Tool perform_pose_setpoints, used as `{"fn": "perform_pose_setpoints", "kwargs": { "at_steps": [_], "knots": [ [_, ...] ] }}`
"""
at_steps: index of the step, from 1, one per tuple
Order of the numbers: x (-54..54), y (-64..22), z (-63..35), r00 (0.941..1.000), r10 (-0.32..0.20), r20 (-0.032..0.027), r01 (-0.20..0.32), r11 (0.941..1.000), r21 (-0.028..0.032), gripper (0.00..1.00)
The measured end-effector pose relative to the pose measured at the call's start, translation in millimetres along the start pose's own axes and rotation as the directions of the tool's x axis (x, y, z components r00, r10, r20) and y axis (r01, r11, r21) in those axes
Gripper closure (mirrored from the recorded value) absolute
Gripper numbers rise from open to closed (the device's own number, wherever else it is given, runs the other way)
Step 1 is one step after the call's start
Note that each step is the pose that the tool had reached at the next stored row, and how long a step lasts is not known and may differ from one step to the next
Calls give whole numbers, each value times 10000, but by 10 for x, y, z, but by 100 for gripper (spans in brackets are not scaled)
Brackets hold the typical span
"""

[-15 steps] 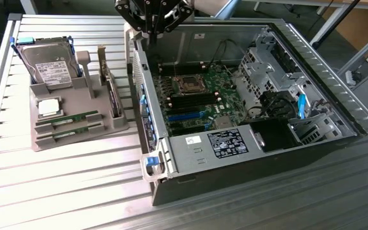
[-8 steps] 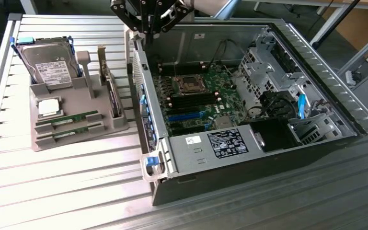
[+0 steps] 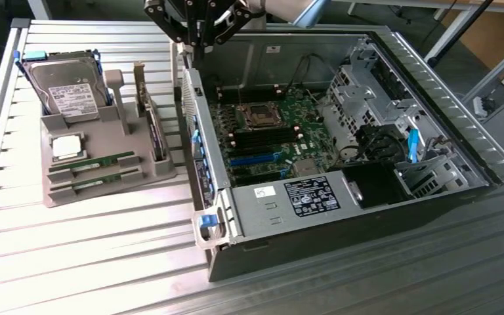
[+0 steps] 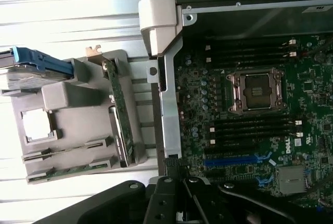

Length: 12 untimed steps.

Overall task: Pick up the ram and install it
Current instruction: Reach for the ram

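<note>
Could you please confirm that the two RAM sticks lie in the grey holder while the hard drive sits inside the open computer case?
Not quite: the hard drive stands in the grey holder too, outside the open computer case, as the exterior view shows. The two RAM sticks do lie in that holder.
</note>
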<state>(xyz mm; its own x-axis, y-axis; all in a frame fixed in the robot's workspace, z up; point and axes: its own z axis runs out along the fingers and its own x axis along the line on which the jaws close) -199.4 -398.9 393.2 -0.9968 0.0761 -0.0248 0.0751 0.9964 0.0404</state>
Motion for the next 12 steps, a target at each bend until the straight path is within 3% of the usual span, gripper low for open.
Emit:
{"fn": "perform_pose_setpoints", "kwargs": {
  "at_steps": [12],
  "knots": [
    [162,-12,-5,10000,-1,0,1,10000,0,91]
  ]
}}
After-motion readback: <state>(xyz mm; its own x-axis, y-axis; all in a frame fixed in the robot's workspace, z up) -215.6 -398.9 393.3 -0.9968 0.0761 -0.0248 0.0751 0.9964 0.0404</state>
